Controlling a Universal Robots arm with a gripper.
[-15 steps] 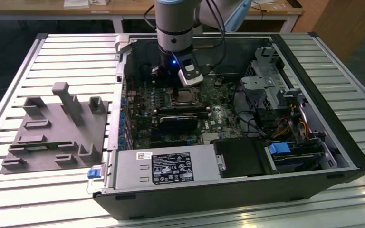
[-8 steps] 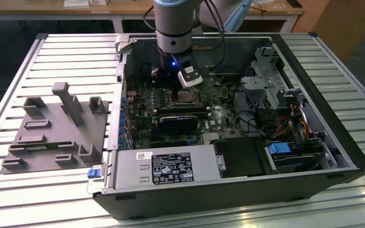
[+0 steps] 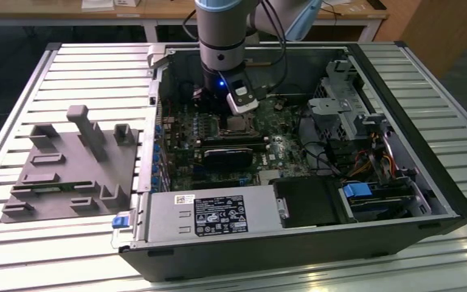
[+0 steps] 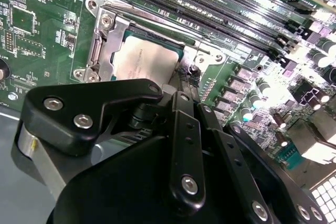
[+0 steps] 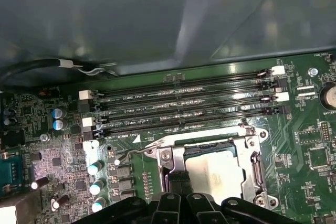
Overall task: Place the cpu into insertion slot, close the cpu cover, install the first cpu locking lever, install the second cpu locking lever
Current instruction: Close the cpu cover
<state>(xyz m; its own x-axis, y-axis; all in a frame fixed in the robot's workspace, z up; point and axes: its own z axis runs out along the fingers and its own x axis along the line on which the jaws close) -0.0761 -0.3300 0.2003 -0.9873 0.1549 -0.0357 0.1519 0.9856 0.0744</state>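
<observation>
Your gripper [image 4: 184,80] looms nearest in the second wrist view: matte black linkage bars studded with bright screw heads, closed to a narrow point at the edge of the insertion slot [image 5: 207,144]. Whether it pinches anything there, you cannot tell.

The cpu [image 4: 144,59] sits in the slot, its square top a dull silver-grey. The cpu cover [image 4: 105,43], a dark-silver metal frame, lies over it, and the chip shows through the square window. A thin bent wire lever [image 5: 130,153] runs just beside the slot.

The first wrist view gives you what lies beyond the slot: four long black memory slots [image 5: 184,106] in parallel rows on glossy green circuit board. Silver-capped capacitors [image 5: 58,119] stand farther from the slot than the lever.

The exterior view gives you the setting. An open black computer case [image 3: 428,201] lies on a slatted pale-metal table [image 3: 22,85], with the arm reaching down toward the slot. A grey power supply box [image 3: 209,216] sits inside the case. Well apart from the slot, outside the case, stands a grey moulded fixture block [image 3: 71,164]. Wooden desks [image 3: 160,11] line the background.
</observation>
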